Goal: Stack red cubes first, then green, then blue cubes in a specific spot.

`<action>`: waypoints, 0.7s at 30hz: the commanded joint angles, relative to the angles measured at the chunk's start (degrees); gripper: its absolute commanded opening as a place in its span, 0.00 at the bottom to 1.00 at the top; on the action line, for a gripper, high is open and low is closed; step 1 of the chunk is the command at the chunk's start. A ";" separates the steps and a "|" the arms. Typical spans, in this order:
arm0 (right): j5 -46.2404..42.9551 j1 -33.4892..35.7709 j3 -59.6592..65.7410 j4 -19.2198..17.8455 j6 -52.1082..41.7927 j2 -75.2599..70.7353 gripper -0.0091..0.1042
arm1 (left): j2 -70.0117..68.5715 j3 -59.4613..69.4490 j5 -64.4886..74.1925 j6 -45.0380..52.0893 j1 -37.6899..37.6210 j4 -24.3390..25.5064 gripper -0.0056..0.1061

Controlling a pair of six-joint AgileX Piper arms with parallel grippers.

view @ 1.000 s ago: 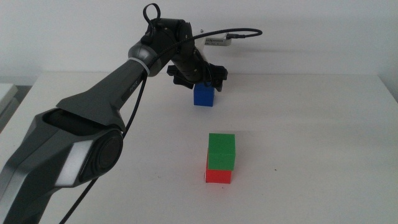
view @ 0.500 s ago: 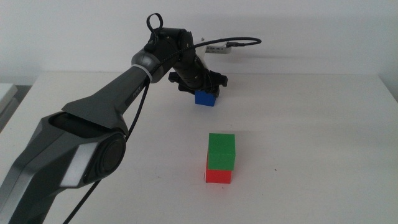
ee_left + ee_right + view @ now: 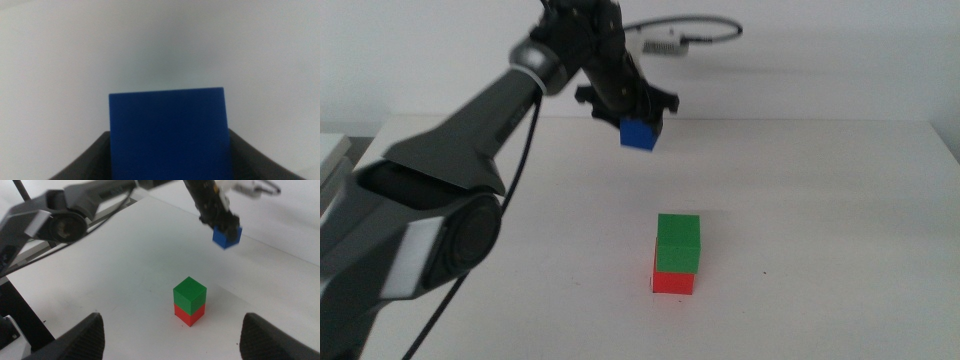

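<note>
The green cube [image 3: 678, 241] sits on the red cube [image 3: 672, 282] at the table's front middle; the stack also shows in the right wrist view, green [image 3: 190, 293] on red [image 3: 189, 314]. My left gripper [image 3: 638, 122] is shut on the blue cube [image 3: 638, 134] and holds it in the air above the far middle of the table, behind and left of the stack. The blue cube [image 3: 169, 132] fills the left wrist view between the dark jaws. It also shows in the right wrist view [image 3: 226, 236]. My right gripper [image 3: 170, 345] is open, high above the table's right side.
The white table [image 3: 820, 200] stretches to the right. A tiny dark speck [image 3: 763, 273] lies right of the stack. A white object [image 3: 330, 150] stands at the far left edge. The left arm's cable [image 3: 700, 22] loops at the back.
My left gripper closed on the blue cube at the back of the table and lifted it off the surface. The green-on-red stack has not moved.
</note>
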 commanded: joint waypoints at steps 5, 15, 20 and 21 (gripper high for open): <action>-0.38 0.05 0.19 -0.44 -0.10 -0.18 0.85 | -9.65 6.37 0.58 -2.24 -0.35 0.30 0.03; -0.38 0.05 0.19 -0.44 -0.10 -0.18 0.85 | -42.82 51.14 -16.01 -14.88 -2.87 5.83 0.03; -0.38 0.05 0.19 -0.44 -0.10 -0.18 0.85 | -48.45 56.94 -16.25 -26.80 -8.58 10.46 0.03; -0.38 0.05 0.19 -0.44 -0.10 -0.18 0.85 | -48.20 56.26 -14.70 -28.69 -10.44 12.52 0.03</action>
